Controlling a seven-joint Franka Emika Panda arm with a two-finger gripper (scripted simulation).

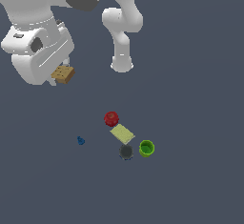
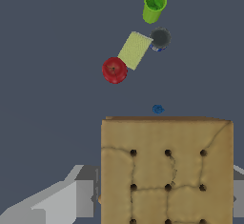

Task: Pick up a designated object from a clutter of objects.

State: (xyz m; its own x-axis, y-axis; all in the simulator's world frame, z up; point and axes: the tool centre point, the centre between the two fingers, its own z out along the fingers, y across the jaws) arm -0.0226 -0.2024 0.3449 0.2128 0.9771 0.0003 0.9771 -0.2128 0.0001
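You have the tan cracker block (image 2: 167, 170) clamped in the gripper (image 1: 61, 70), lifted high at the exterior view's left, well apart from the red ball (image 1: 111, 118). It looks light, stiff and thick; grip its opposite edges.

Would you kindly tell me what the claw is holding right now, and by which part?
The claw holds the small tan-brown square cracker-like block, lifted clear of the other items, apparently by its opposite side edges.
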